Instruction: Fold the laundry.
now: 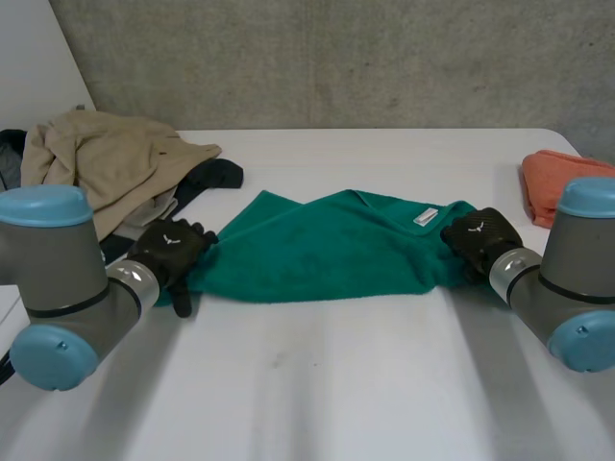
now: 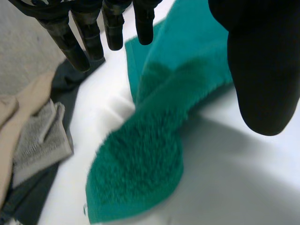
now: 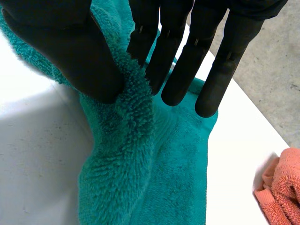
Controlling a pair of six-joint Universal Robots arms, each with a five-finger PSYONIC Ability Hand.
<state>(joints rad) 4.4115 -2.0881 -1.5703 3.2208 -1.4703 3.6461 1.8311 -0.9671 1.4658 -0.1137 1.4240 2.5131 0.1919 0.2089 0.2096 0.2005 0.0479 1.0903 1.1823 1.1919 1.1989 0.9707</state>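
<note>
Fingers (image 3: 180,70) of the right hand (image 1: 480,238) lie straight and close together against a raised ridge of the green towel (image 1: 327,250). The thumb (image 3: 89,61) presses the opposite side, forming a pinch at the towel's 3 o'clock end. Left hand (image 1: 171,252) sits at the 9 o'clock end. Its fingers (image 2: 75,42) are straight and slightly spread above the corner, clamping nothing. Towel lies stretched across the centre of the table (image 1: 317,403), partly doubled over but uneven.

Assessment: fold at an early stage; edges require alignment. Orange cloth (image 1: 553,182) at 3 o'clock appears folded. Beige garments (image 1: 96,158) at 10 o'clock lie in an unfolded heap.
</note>
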